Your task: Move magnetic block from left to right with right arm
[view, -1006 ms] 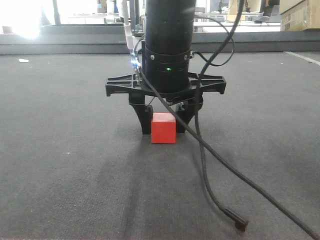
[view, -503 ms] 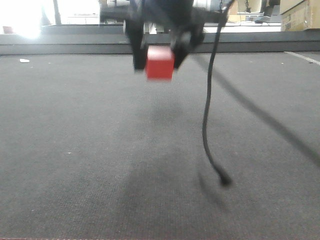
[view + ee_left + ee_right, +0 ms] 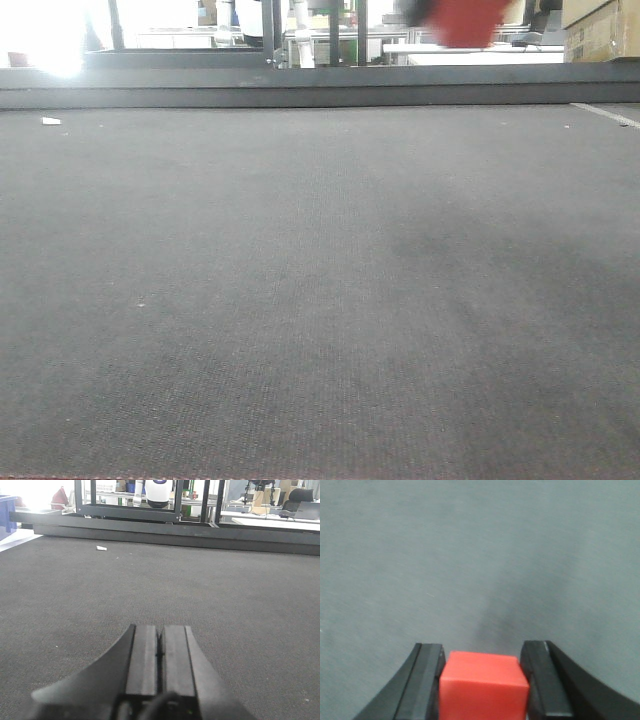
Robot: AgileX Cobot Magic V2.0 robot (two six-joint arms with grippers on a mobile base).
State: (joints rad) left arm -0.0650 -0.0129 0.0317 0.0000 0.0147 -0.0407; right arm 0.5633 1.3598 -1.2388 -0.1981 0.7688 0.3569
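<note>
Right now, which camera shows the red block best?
The right wrist view: the magnetic block sits sharp and close, held between the fingers of the right gripper. The front view catches only a blurred red smear at its top edge. The left wrist view shows none of it, only the shut left gripper.

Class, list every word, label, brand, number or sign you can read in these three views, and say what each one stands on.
No text can be read in any view.
Magnetic block: plain red faces, no marks.
Cardboard box, top right corner of the front view: too far and blurred to make out any print.
Grey mat: no print or signs.
</note>
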